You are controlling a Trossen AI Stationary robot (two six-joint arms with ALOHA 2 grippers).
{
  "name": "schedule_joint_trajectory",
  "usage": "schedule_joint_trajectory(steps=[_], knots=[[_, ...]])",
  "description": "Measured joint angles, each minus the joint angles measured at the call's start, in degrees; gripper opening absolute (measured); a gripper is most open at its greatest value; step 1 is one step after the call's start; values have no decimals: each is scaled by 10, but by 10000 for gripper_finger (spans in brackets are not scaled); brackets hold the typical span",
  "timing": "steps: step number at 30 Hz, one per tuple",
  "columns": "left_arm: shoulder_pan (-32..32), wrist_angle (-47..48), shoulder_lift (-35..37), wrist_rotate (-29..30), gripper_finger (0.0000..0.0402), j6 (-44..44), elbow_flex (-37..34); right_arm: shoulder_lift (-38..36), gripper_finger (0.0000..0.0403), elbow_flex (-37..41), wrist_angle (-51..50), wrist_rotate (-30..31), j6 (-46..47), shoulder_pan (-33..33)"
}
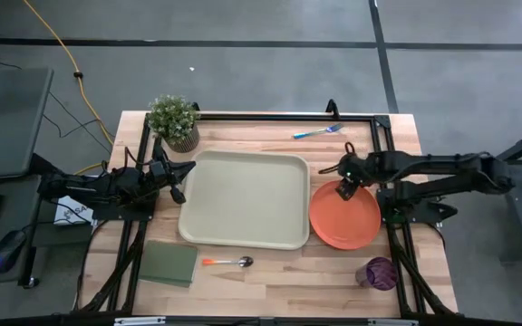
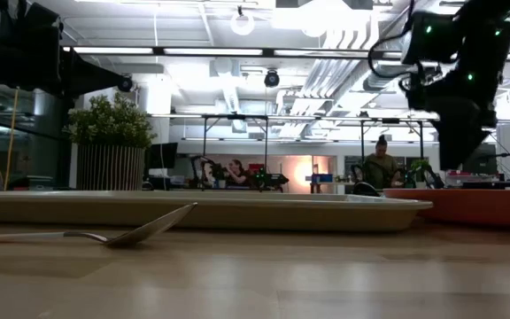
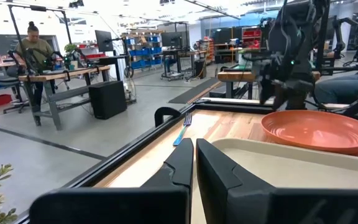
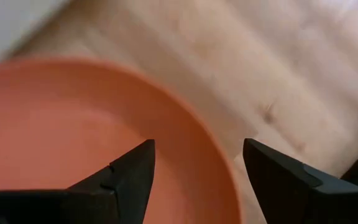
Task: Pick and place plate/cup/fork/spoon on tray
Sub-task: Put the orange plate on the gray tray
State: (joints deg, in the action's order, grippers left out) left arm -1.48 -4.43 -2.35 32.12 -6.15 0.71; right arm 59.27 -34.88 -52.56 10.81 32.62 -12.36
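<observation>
Your right claw hangs spread over the plate's upper rim at frame right, one finger inside, one outside; left claw waits pressed together.

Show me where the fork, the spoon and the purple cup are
fork [image 1: 317,132]: high view, middle of its blue handle.
spoon [image 1: 227,263]: high view, mid-shaft between orange handle and bowl.
cup [image 1: 381,273]: high view, centre of its open top.
</observation>
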Motion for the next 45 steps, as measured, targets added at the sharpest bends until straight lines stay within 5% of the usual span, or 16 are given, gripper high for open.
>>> schedule_joint_trajectory(steps=[26, 45], knots=[[0, 0, 0, 0, 3, 0, 0, 151, 226, 1, -5, -4, -16, -4], [0, 0, 0, 0, 3, 0, 0, 157, 10, 0, -33, -11, 9, -4]])
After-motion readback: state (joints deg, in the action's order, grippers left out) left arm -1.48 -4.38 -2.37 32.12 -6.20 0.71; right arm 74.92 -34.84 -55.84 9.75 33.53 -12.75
